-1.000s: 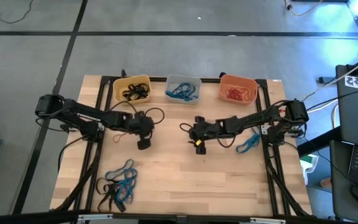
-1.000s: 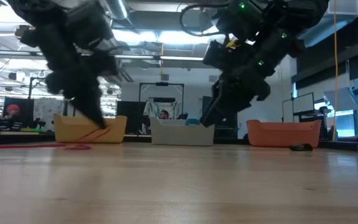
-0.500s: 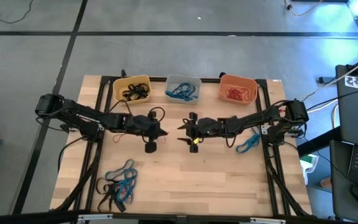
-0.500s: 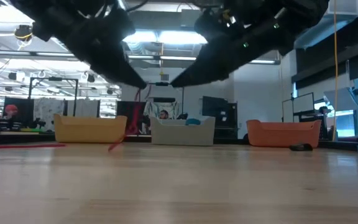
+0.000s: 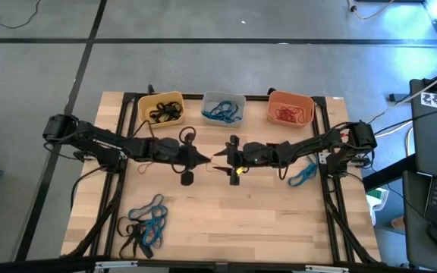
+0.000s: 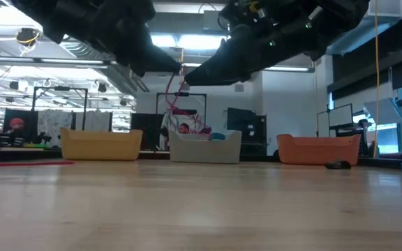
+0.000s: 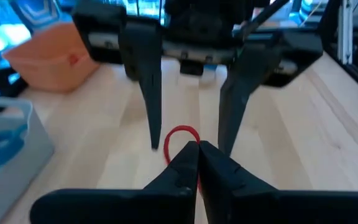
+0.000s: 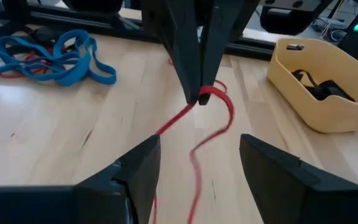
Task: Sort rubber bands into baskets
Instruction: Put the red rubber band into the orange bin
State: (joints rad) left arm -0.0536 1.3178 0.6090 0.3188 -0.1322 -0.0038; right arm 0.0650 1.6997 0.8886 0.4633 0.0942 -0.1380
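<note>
Three baskets stand in a row along the far edge: yellow (image 5: 161, 108) with black bands, pale grey (image 5: 223, 108) with blue ones, orange (image 5: 290, 108) with red ones. At mid-table my left gripper (image 5: 205, 159) is shut on a red rubber band (image 8: 219, 127), which hangs above the wood. My right gripper (image 5: 220, 161) faces it tip to tip and is open. Its two fingers (image 7: 151, 99) stand on either side of the band without visibly touching it. My left gripper pinches the red band's upper end (image 8: 211, 92) between its two fingertips. The fingers come from the table's left, nearly level and slanting a little down. The band dangles slack below them (image 6: 175, 94), lifted clear of the table.
A loose pile of blue and black rubber bands (image 5: 146, 224) lies near the front left corner. A few blue bands (image 5: 303, 176) lie by the right arm. The middle and front right of the table top (image 5: 264, 220) are bare wood.
Both grippers have risen and tipped from pointing steeply down to nearly level. My left gripper, still shut, has gone toward the table's middle. The red band, which trailed on the table, now hangs clear below it. My right gripper's tips have swung to meet it.
</note>
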